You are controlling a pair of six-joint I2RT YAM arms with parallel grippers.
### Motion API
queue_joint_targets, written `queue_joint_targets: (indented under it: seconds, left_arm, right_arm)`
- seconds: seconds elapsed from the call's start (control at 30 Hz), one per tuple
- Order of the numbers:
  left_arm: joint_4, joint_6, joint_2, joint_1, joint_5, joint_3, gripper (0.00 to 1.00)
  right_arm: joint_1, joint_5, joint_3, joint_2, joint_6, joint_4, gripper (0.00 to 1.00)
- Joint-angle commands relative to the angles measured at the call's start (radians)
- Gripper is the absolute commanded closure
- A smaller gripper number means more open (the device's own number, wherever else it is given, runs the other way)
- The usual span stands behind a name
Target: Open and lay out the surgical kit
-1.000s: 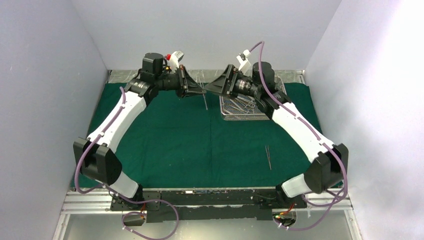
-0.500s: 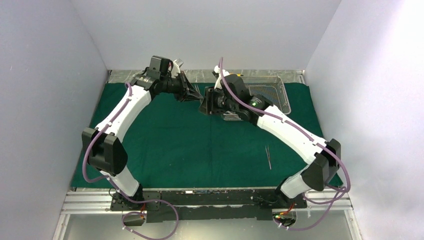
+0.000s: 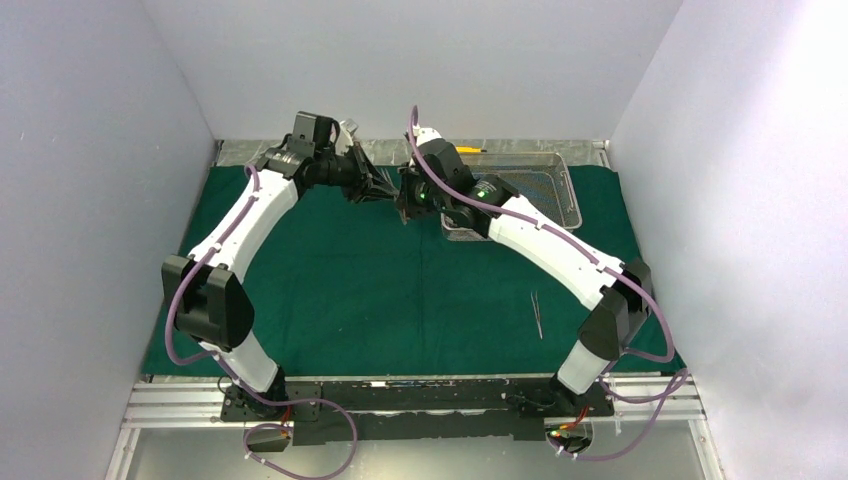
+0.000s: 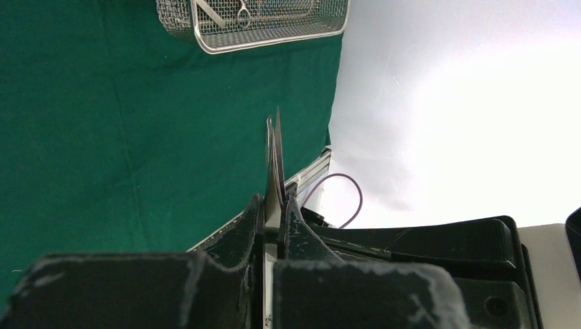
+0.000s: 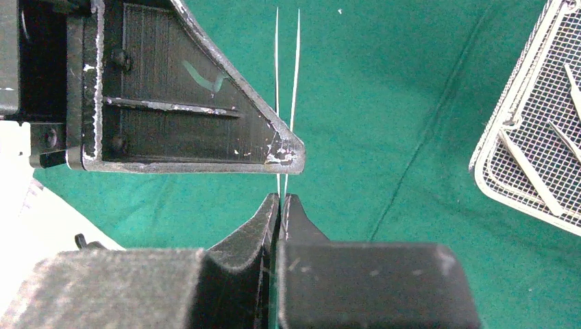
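**Mid-air handover of a pair of tweezers, far centre**

The dark green drape [image 3: 330, 280] lies open and flat across the table, so I judge the unwrapping done and the laying-out step under way. The wire-mesh tray [image 3: 548, 182] sits on the drape at the far right. In the right wrist view I see slim steel instruments [image 5: 524, 168] inside it, so most of the kit is not yet laid out.

Both arms reach in to the far centre, just left of the tray. The left gripper [image 3: 385, 186] and the right gripper [image 3: 408, 203] meet there nose to nose above the cloth.

Between them are the held tweezers [image 4: 275, 164]. In the left wrist view my left fingers are pressed together on them, with the two blades sticking out past the tips. In the right wrist view my right fingers are likewise pinched on the same pair, just below the left fingertip, and the two tines fan out beyond it. I read this as both grippers gripping one instrument at once, a transfer from one side to the other. Which way it is going I cannot tell.

The laid-out tweezers [image 3: 537, 314], another pair, rest on the drape at the near right, well apart from the tray.

Next, I think one gripper must let go while the other keeps its pinch. The freed arm should then back straight away without dragging the thin tines. After that, I would carry the pair down to bare cloth near the laid-out tweezers.
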Motion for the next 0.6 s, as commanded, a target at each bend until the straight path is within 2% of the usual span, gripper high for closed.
queue_joint_targets:
  seconds: [0.0, 0.13, 0.23, 0.37, 0.57]
  left_arm:
    - [0.046, -0.023, -0.037, 0.019, 0.041, 0.001, 0.94]
    - [0.045, -0.014, -0.043, 0.051, 0.047, -0.004, 0.60]
    - [0.041, 0.005, -0.041, 0.071, 0.051, 0.000, 0.46]
    - [0.049, 0.028, -0.033, 0.082, 0.064, 0.009, 0.41]
    - [0.059, 0.038, -0.028, 0.084, 0.094, -0.007, 0.52]
  right_arm:
    - [0.011, 0.030, 0.031, -0.010, -0.007, -0.020, 1.00]
    - [0.010, -0.001, 0.005, -0.035, -0.014, 0.008, 1.00]
    - [0.009, -0.048, -0.027, -0.055, -0.022, 0.039, 1.00]
    - [0.009, -0.076, -0.030, -0.049, -0.024, 0.038, 1.00]
    - [0.009, -0.076, -0.034, -0.044, -0.012, 0.049, 1.00]
